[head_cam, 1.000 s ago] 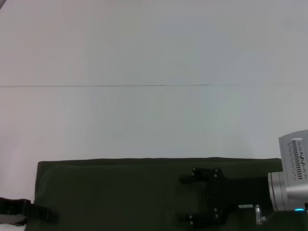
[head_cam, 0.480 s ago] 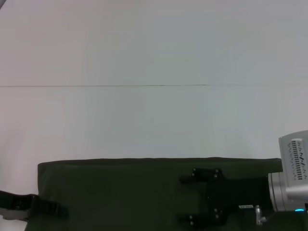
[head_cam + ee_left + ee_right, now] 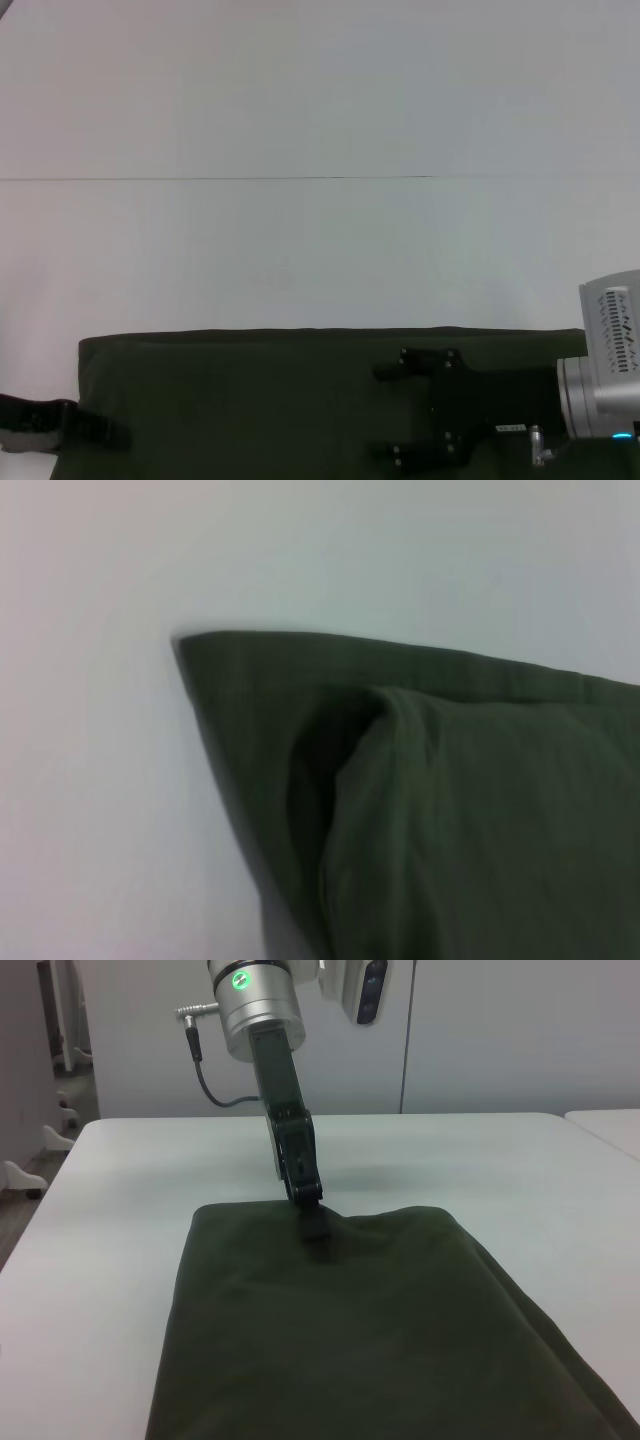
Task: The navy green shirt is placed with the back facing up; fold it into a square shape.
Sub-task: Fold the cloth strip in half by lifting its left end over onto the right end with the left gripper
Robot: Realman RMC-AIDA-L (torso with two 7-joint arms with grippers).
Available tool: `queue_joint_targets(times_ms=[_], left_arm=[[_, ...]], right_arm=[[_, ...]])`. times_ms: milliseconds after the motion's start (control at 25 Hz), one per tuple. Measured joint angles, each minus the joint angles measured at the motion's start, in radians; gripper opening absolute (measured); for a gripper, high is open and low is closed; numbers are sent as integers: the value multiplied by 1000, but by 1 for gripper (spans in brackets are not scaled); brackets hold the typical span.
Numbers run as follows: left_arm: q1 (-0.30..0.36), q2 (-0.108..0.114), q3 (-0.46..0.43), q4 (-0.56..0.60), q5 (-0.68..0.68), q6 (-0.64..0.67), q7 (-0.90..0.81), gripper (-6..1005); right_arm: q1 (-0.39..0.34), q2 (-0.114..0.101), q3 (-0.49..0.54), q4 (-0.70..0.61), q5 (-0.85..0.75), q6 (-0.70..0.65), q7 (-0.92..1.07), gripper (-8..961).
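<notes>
Navy green shirt [image 3: 250, 400]: folded into a long band, lying flat along the near edge of the white tabletop [image 3: 320, 250]; straight far edge, squared left corner. Soft matte knit, dark olive, no print; layered folds show at the corner in the left wrist view.

Left hand [image 3: 95, 432]: black, at the shirt's left end, tips down on the cloth edge; whether its fingers are pinching cannot be told.

Right hand [image 3: 385, 412]: black, on a silver wrist, over the shirt's right part, fingers spread apart and pointing left, holding nothing.
</notes>
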Motion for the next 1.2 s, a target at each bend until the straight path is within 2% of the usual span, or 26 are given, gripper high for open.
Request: queue_joint_targets(times_ms=[160, 520, 720, 1200], left_arm=[[-1, -2, 6, 2, 5, -5, 0, 539], [-1, 4, 2, 1, 3, -14, -8, 306], [-4, 6, 2, -1, 1, -13, -9, 77], [-19, 0, 0, 4, -25, 34, -10, 44]], right_arm=[[0, 0, 0, 0, 0, 0, 0, 905], [0, 0, 0, 0, 0, 0, 0, 906], [2, 0, -1, -2, 0, -1, 0, 906], [1, 0, 4, -2, 0, 0, -1, 906]])
